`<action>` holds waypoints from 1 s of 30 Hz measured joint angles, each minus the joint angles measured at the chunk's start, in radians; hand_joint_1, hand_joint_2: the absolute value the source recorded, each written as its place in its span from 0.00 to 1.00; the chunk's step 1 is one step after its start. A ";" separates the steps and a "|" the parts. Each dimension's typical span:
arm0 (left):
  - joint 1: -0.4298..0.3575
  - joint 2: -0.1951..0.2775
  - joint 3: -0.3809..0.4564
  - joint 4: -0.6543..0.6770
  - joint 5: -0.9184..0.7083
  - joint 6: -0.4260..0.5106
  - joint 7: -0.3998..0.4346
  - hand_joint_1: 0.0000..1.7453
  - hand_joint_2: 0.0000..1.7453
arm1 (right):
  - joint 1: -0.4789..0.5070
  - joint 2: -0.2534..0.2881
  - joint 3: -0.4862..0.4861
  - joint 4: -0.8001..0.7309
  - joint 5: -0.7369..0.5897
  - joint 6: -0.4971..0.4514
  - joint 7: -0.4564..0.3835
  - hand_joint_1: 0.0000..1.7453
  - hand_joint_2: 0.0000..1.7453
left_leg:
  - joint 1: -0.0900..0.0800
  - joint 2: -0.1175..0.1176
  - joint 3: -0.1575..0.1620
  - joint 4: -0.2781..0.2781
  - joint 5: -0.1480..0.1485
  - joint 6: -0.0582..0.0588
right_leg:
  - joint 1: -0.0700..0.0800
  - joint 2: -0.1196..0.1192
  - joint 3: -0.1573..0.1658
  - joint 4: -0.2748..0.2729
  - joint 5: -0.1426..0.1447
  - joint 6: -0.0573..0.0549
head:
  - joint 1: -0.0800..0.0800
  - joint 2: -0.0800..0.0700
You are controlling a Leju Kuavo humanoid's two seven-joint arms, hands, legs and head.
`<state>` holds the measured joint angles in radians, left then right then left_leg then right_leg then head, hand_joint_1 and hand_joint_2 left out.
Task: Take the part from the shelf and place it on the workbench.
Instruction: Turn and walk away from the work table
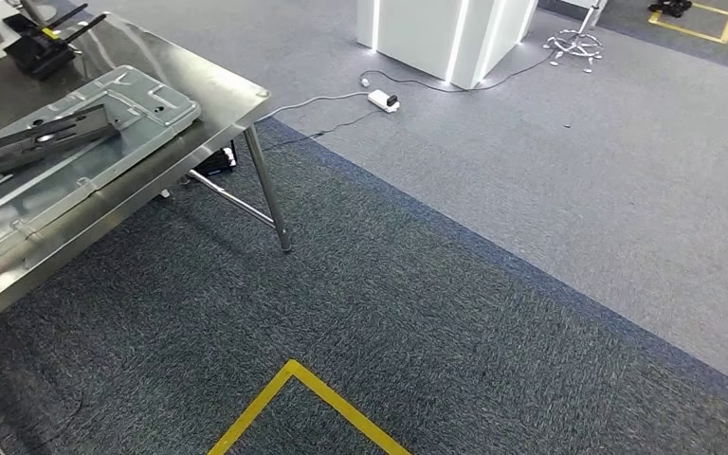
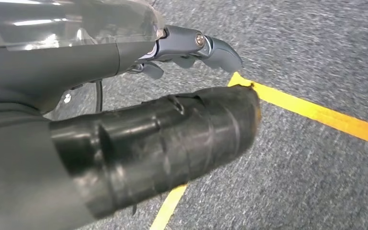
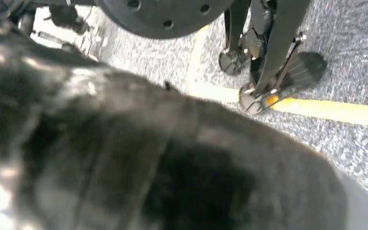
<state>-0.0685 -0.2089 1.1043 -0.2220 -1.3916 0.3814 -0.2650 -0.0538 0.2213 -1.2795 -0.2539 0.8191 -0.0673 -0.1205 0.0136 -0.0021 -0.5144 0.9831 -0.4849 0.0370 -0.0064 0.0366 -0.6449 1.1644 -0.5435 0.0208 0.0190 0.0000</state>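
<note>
The head view looks down on a stainless-steel workbench (image 1: 218,100) at the upper left, standing on dark blue-grey carpet (image 1: 417,313). A large stamped sheet-metal panel (image 1: 104,142) lies flat on the bench, and a dark metal bracket part (image 1: 43,137) rests across its top. At the bench's far end sits a black device with antennas (image 1: 43,43). A bench leg (image 1: 268,190) slants down to the carpet. A yellow tape corner (image 1: 294,389) marks the floor near the lower edge. Farther off, on lighter grey carpet, a white pillar base with lit strips (image 1: 445,38) stands, with a white power adapter and cable (image 1: 384,100) just beside it and a chair base (image 1: 573,43) near it.

In the left wrist view the left hand (image 2: 191,50) hangs over the carpet above the yellow tape line; its thick thumb, wrapped in black tape, juts forward and the darker fingers (image 2: 220,50) curl lightly with nothing between them.

In the right wrist view the right hand (image 3: 148,158) is a dark blur close to the lens, so its fingers' state cannot be told.
</note>
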 joint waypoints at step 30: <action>0.000 0.025 0.007 0.000 0.038 -0.025 -0.036 0.00 0.00 | -0.012 0.029 0.048 0.018 0.067 0.001 0.009 0.00 0.00 | 0.005 -0.012 -0.010 0.021 -0.012 -0.008 | -0.007 0.021 0.015 -0.035 0.022 0.002 | 0.001 0.000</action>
<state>-0.0680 -0.1841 1.1109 -0.2220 -1.3538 0.3562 -0.3010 -0.0656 0.2500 -1.2315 -0.2359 0.8865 -0.0665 -0.1119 0.0185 -0.0145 -0.5242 1.0039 -0.4969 0.0288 -0.0133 0.0576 -0.6300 1.1295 -0.5219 0.0228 0.0200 0.0000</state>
